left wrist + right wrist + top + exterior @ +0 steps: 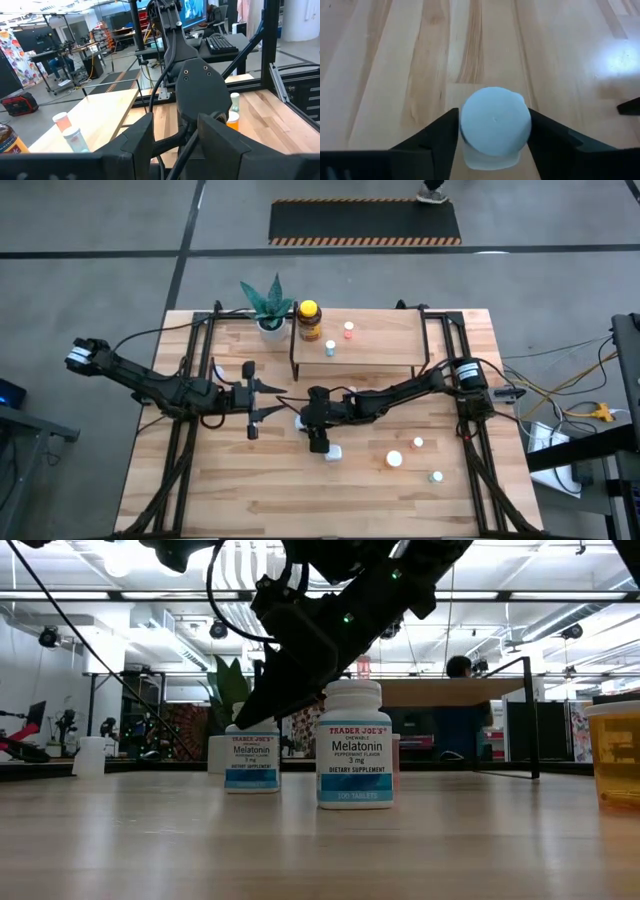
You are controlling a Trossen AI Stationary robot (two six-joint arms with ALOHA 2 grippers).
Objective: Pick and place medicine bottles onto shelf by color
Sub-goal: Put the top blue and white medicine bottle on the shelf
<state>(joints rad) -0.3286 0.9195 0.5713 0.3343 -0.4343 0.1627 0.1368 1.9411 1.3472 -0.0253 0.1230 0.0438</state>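
Several small medicine bottles are in play: one white-capped bottle (pixel 495 122) stands on the tabletop (pixel 220 490) near its middle, and the right tool (pixel 320 446) has a dark finger touching each side of it, clamping it while it rests on the wood. Three more little bottles stand toward the right front part of the tabletop: a white-capped one (pixel 395 459), another (pixel 418 443) just behind it and a green-capped one (pixel 436 476) nearer the front edge. On the shelf (pixel 390 345), which sits along the back edge, an amber bottle with a yellow cap (pixel 309 320) stands at the left end, with a pink-capped bottle (pixel 349 330) and a pale-capped bottle (pixel 330 348) near it. Beside the shelf's left end stands a white pot with a green plant (pixel 268 307). The left tool (pixel 252 402) hangs left of centre, its fingers spread apart and holding nothing. Light wooden planks make up the surface, framed by black metal rails. Around it lies grey floor with a striped mat (pixel 365 222); the low view shows a bright workshop with ceiling lights and a person (pixel 460 668) at a desk.
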